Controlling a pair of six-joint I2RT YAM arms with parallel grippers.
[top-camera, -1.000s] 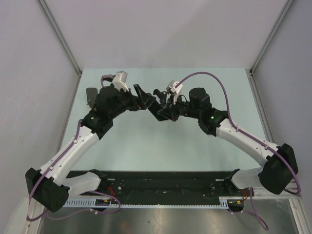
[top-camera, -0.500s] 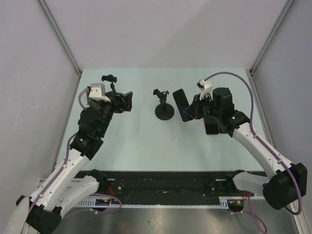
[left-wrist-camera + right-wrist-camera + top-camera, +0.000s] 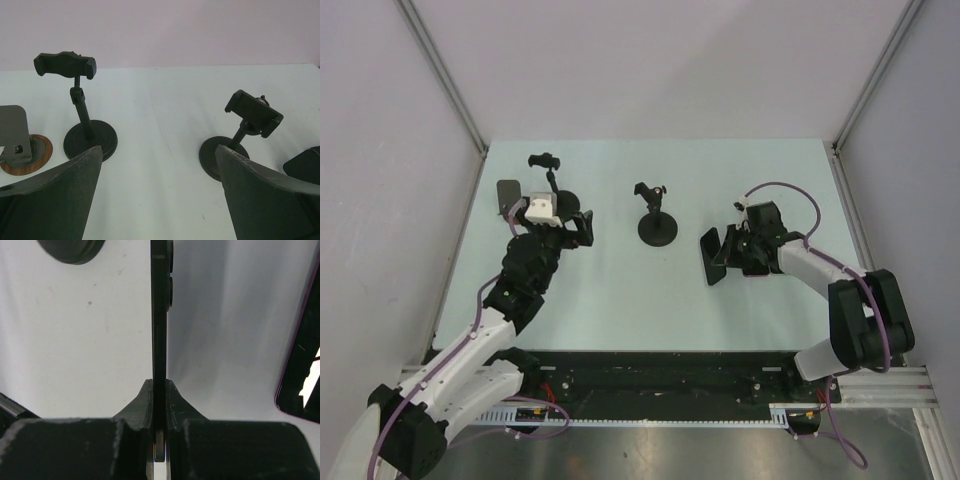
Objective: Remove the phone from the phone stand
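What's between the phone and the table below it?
Nothing visible. The right gripper is shut on the phone, held edge-on over the table. The phone stand sits off to its left, apart.

Right wrist view: only the thin edge of the phone (image 3: pixel 161 315), upper end cut off by the top border, lower end buried between the closed fingers of the right pincer (image 3: pixel 159 385). Base of the phone stand (image 3: pixel 70 249) clipped at the top left corner. Dark purple-rimmed shape (image 3: pixel 300 365) at the right border, too cropped to identify. Left wrist view: spread fingers of the left pincer (image 3: pixel 159 152) cut off at the bottom; grey plate stand (image 3: pixel 12 132) clipped at the left border.
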